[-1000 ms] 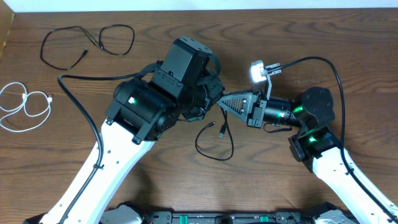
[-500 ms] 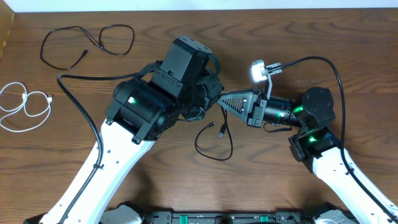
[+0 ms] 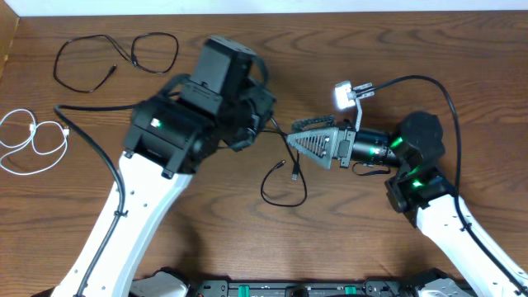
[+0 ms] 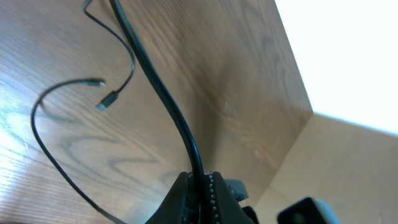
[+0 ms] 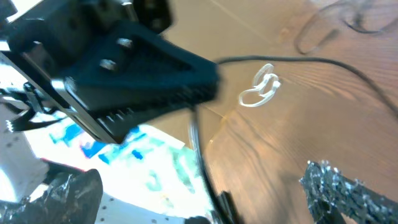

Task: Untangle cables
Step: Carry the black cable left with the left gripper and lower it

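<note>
The left gripper [image 4: 199,186] is clamped shut on a black cable [image 4: 163,99], which hangs down from between its closed fingers. The rest of this cable hangs in a loose loop above the table [image 3: 214,239] between the two arms, both plugs dangling free. The grip near one end probably serves to lift and draw this cable out straight.

The right gripper [image 3: 295,139] points toward the left one, close beside it, with its jaws standing wide apart and nothing between them. This likely leaves the cable to the left arm alone.

A second black cable [image 3: 125,51] lies at the far left corner. The white cable [image 3: 37,132] is coiled at the left edge. Both are well apart from the held cable.

No brand, label or legible writing is visible. The right wrist view is too blurred to read.
</note>
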`<state>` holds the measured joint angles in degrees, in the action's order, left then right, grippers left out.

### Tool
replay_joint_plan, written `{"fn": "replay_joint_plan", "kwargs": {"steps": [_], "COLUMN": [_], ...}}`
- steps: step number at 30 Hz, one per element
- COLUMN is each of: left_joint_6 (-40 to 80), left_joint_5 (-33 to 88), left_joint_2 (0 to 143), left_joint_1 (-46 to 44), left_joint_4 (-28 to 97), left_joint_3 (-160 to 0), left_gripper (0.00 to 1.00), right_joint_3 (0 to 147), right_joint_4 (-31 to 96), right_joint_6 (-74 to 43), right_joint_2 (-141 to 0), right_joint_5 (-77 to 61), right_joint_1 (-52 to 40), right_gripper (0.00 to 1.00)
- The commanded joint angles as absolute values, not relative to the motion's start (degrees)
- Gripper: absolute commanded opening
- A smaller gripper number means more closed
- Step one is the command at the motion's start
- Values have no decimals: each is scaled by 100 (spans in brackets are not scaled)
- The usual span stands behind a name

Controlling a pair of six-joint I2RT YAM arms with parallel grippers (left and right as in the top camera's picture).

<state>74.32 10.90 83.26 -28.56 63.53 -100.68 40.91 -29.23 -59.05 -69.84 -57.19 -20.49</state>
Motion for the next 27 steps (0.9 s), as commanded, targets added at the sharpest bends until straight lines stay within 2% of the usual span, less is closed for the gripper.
{"fn": "replay_joint_plan", "kwargs": {"steps": [1,6,13,16,20,27], "left_joint_6": [7513,7505,7402,7397,7236,7349], "left_joint_5": [1225,2316,2805,2799,2783,2104], "left_joint_2": [8252,8027,7550,7336,7124,7087], "left_joint_1": [-2480,-1754,-989,-794,-534,-290], "left_joint_4": [6407,5907,4401,3861,3911,5413], "left_joint_3": [-10073,-10075,-10075,-10075,-10075,-10073], "left_gripper": [7,8,8,7,7,7], "right_joint_3": [4152,4152,4152,4152,4152,4152], "right_joint_4": [-2112,176,2418,2917,3035,3033], "right_joint_6": [-5507,-4663,-4364,-4364,-4362,-4362], "right_joint_2": [-6976,-6976,-6976,-6978,-6978,-6978], "right_joint_5": [-5544,-4431,-1474,-674,-331,-333], "right_joint_1": [-1610,-1116,-1083,-1085,-1085,-1085], "right_gripper": [99,99,99,99,99,99]}}
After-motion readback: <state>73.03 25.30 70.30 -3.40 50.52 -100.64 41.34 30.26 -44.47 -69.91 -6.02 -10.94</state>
